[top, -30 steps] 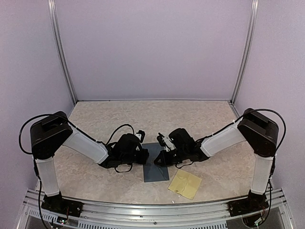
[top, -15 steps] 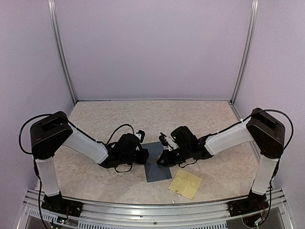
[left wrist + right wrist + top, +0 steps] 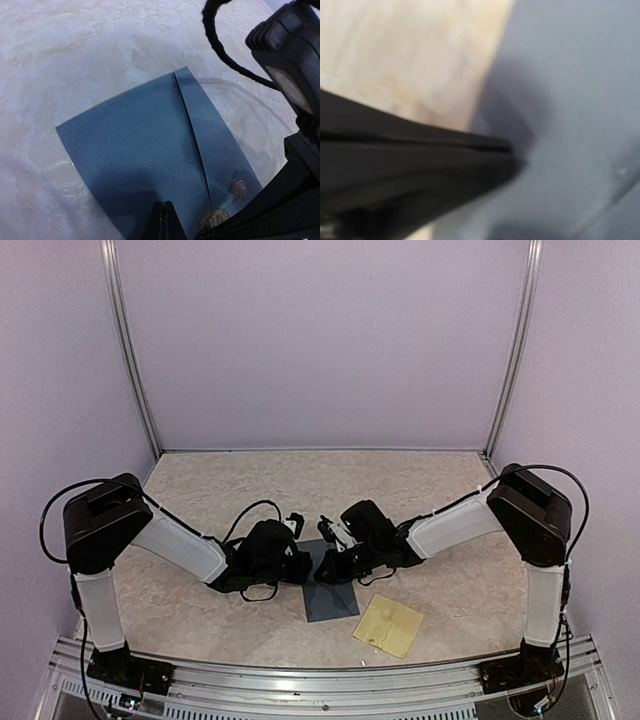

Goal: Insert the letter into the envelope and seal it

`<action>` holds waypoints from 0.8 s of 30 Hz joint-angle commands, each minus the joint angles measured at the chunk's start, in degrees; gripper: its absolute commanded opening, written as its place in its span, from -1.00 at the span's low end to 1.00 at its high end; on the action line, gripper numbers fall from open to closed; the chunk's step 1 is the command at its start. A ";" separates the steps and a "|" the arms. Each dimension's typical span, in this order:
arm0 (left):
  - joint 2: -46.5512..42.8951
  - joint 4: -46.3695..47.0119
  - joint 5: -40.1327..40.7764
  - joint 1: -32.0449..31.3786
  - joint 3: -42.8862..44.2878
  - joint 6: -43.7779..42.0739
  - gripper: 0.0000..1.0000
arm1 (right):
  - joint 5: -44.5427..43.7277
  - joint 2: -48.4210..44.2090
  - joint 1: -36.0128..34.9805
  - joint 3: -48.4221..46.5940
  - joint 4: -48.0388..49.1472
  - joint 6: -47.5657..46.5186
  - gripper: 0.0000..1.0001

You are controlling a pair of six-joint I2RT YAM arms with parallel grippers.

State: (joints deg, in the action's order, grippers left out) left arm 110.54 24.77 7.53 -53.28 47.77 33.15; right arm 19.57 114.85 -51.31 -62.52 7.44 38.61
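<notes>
Pressing the flat slate-blue envelope, just beside the sticker sheet, were the left pincer and right pincer, both closed, empty; flap folded, round seal on: sealing seemingly almost done.

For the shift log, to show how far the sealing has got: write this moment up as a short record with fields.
envelope: slate-blue, lying flat on the table
round brown sticker: on the envelope, at a fold line
left pincer: shut, tips over the envelope's surface
right pincer: shut, tip at the envelope's surface; contact not certain
sticker sheet: tan, flat, beside the envelope's near right corner
letter: not visible
</notes>
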 commanded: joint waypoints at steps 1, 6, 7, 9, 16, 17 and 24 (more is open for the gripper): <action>0.83 -3.13 0.71 0.30 -0.84 -0.06 -1.00 | 1.19 1.36 0.25 0.74 0.92 0.36 -0.97; 0.90 -3.29 0.84 0.41 -0.83 -0.03 -1.00 | 0.33 0.12 0.25 4.08 1.60 1.30 -0.97; 0.83 -3.32 0.97 0.37 -0.83 -0.09 -1.00 | 0.02 -0.23 0.24 4.66 1.69 1.47 -0.97; 0.83 -3.42 1.14 0.37 -0.83 -0.10 -1.00 | -0.21 -0.62 0.24 6.08 1.82 1.78 -0.97; 0.71 -3.68 1.31 0.45 -0.86 -0.23 -1.00 | -1.57 -1.36 0.29 9.03 2.94 3.06 -0.97; 0.72 -3.72 1.38 0.45 -0.87 -0.19 -1.00 | -1.66 -1.26 0.31 9.32 3.01 3.23 -0.97; 0.32 -3.94 1.65 0.45 -1.17 -0.26 -1.00 | -2.07 -2.10 0.35 12.14 3.66 5.30 -0.97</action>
State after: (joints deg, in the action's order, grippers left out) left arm 110.54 24.73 7.75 -53.28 47.77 33.12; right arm 19.79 112.79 -51.29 -54.22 16.60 42.37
